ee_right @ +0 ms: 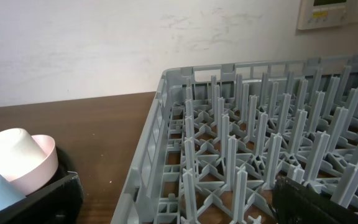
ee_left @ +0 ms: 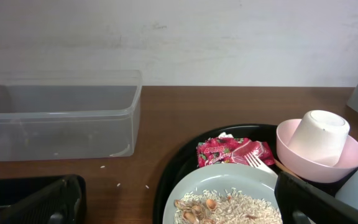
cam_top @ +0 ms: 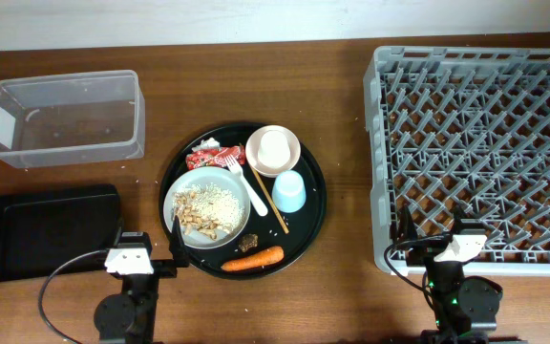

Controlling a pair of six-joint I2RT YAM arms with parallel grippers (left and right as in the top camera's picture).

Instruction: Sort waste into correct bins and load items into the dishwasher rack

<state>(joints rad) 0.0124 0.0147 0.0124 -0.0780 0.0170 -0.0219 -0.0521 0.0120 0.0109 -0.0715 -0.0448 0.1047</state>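
Observation:
A pale plate [cam_top: 187, 184] with rice and brown scraps [cam_top: 208, 208] sits on a round black tray [cam_top: 306, 218]. With it are a red-and-white wrapper [cam_top: 208, 158], a carrot [cam_top: 253, 259], a white fork [cam_top: 245, 182], chopsticks [cam_top: 269, 199], a light blue cup [cam_top: 289, 191] and a pinkish bowl [cam_top: 289, 162] holding an upturned cream cup [cam_top: 273, 149]. The clear tub [cam_top: 65, 117] and black rectangular tray [cam_top: 46, 229] lie left. The grey rack [cam_top: 480, 158] is right. My left gripper [cam_top: 149, 245] is open at the plate's near left edge [ee_left: 179, 208]. My right gripper [cam_top: 428, 229] is open at the rack's front left corner [ee_right: 176, 205].
The left wrist view shows the tub [ee_left: 61, 118], wrapper [ee_left: 232, 151], plate [ee_left: 222, 183] and bowl [ee_left: 350, 163] with the cup [ee_left: 319, 137]. The right wrist view shows the rack's tines [ee_right: 241, 124] and the bowl [ee_right: 42, 169]. A white wall runs behind the table.

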